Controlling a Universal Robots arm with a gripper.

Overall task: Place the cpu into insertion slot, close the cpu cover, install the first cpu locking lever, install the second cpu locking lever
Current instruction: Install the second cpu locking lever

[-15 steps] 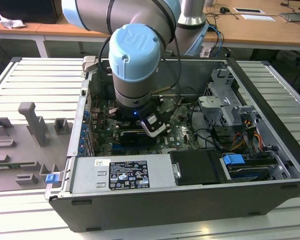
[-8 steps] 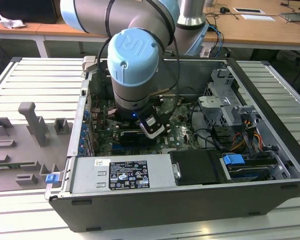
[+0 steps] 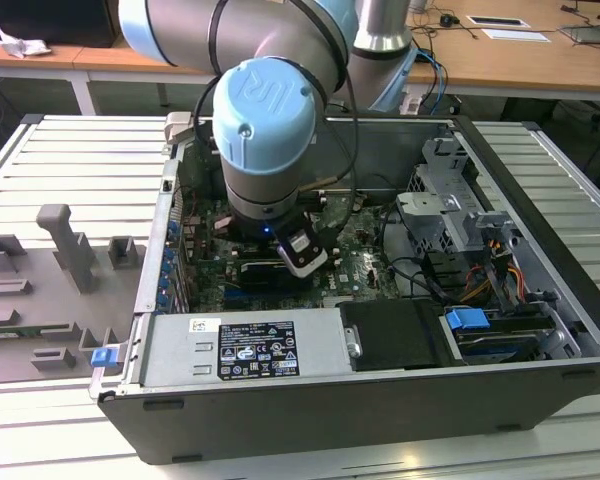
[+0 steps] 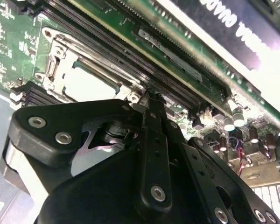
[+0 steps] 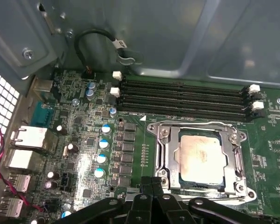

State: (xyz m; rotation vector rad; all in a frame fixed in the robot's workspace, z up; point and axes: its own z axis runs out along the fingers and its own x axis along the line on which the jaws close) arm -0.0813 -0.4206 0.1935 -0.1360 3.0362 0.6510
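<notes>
Resting in the square silver-rimmed insertion slot [image 5: 199, 161] beside the black memory slots [image 5: 182, 100], the pale metal-topped cpu [image 5: 199, 154] lay under the lowered silvery cpu cover [image 5: 164, 156]; the black gripper [image 5: 151, 183] stood clenched, empty, at the socket's edge.

Pincer [image 5: 151, 179] tips cut off by frame edge in first wrist view; pincer body hides near edge of cpu cover [image 5: 198, 161] there.

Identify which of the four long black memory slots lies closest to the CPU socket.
The slot bordering the cpu cover in the first wrist view; the other three lie beyond it, toward the case wall.
</notes>
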